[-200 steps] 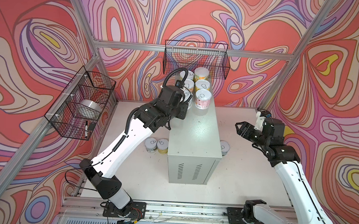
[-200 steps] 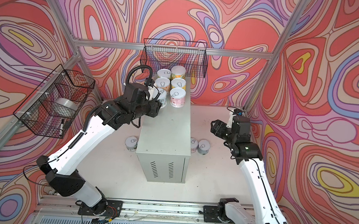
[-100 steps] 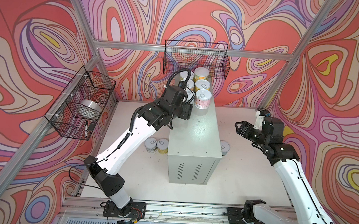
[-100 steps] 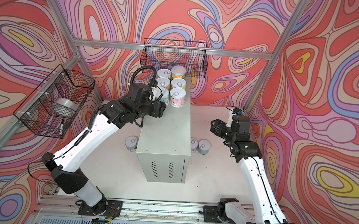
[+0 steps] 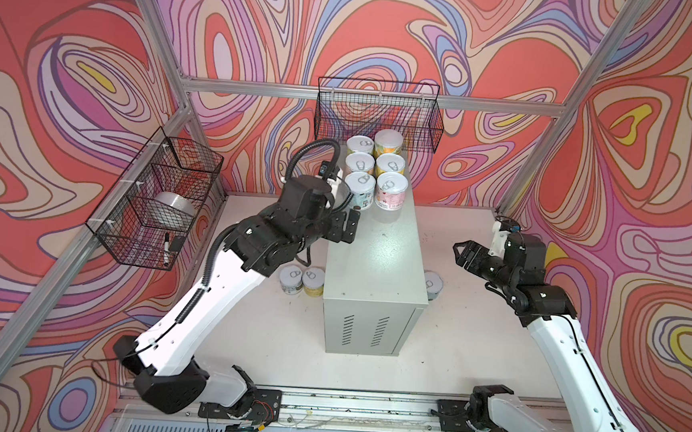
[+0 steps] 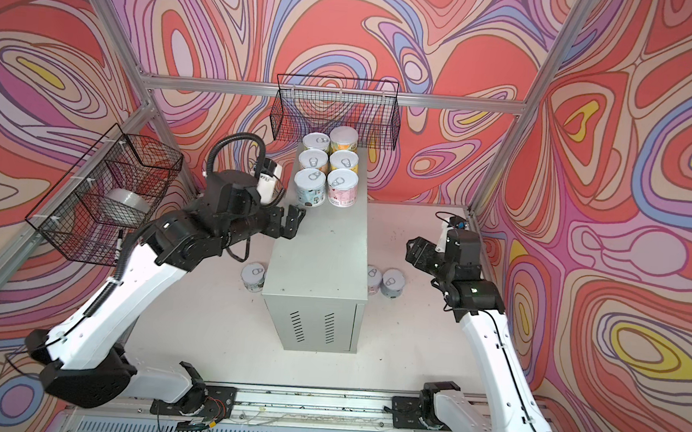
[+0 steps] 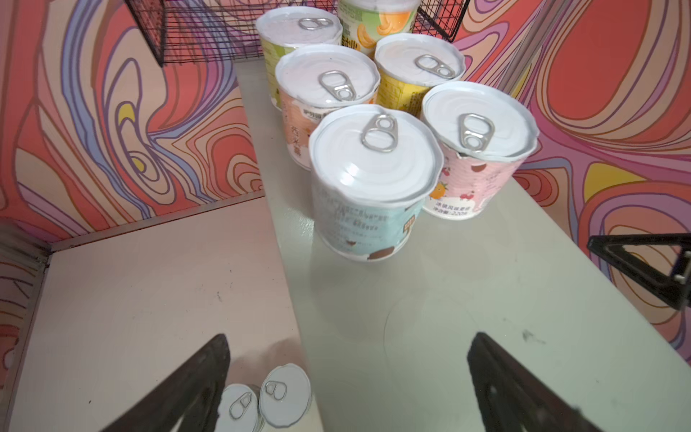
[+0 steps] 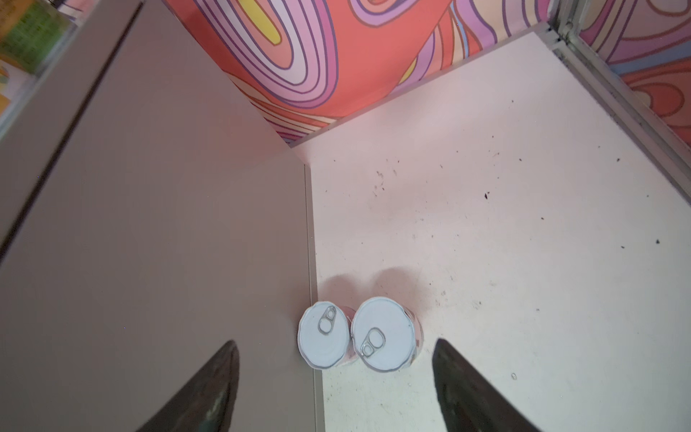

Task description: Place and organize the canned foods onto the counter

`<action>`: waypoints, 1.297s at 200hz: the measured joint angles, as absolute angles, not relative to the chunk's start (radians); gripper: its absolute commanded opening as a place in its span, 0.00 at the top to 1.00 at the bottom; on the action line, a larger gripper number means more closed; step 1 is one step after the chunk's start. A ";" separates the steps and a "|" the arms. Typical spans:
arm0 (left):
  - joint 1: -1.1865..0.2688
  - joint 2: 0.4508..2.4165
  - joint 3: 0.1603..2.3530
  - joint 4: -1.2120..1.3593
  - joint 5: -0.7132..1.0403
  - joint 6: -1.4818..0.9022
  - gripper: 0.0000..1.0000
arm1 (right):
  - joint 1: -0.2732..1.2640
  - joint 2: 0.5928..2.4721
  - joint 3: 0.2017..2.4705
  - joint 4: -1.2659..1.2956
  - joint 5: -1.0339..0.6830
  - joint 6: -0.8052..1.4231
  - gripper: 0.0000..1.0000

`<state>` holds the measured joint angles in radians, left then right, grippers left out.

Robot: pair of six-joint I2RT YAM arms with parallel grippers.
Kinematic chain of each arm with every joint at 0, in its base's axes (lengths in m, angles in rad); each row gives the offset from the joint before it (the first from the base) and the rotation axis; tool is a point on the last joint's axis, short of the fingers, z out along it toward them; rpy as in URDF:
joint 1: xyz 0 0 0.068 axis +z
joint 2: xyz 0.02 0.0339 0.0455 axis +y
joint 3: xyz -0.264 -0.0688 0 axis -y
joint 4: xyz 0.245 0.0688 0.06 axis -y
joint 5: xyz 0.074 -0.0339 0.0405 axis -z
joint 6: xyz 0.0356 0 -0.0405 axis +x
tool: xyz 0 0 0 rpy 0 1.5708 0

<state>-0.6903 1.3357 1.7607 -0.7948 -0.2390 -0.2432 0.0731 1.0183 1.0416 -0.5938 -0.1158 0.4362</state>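
While left gripper [image 7: 349,336] gapes, blue can [image 7: 374,187] stands just beyond, seemingly free

The white bench [image 5: 473,338] carries the tall grey cabinet [image 5: 374,265] near its middle. A left pair of cans [image 5: 291,278] stands upright side by side just beside the cabinet's left wall, and a right pair of cans [image 6: 392,283], touching each other, stands close against its right wall. On the cabinet's flat glossy top, six cans [image 5: 390,192] stand upright at the far end, packed close in two rows of three.
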 measured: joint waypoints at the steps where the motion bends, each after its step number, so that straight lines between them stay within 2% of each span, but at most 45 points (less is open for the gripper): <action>1: -0.690 1.332 1.758 -0.795 -0.241 -0.244 0.00 | 0.073 1.018 1.040 -0.594 -0.115 0.436 0.17; 37: -0.663 1.126 1.625 -0.836 -0.334 -0.300 0.00 | 0.073 1.003 0.983 -0.598 -0.113 0.435 0.17; 77: -0.504 0.977 1.436 -0.869 -0.317 -0.398 0.00 | 0.073 1.024 0.927 -0.576 -0.127 0.435 0.15; 141: -0.438 1.043 1.250 -0.831 -0.230 -0.474 0.00 | 0.073 1.108 0.878 -0.564 -0.130 0.424 0.09; 225: -0.418 1.030 1.039 -0.735 -0.164 -0.532 0.00 | 0.073 1.178 0.790 -0.525 -0.155 0.441 0.08; 259: -0.418 1.008 0.934 -0.702 -0.131 -0.556 0.00 | 0.073 1.217 0.774 -0.522 -0.159 0.448 0.04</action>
<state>-0.4179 1.0080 0.9340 -0.7025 -0.1310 -0.5556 0.0734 1.2167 0.7738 -0.5217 -0.1593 0.4477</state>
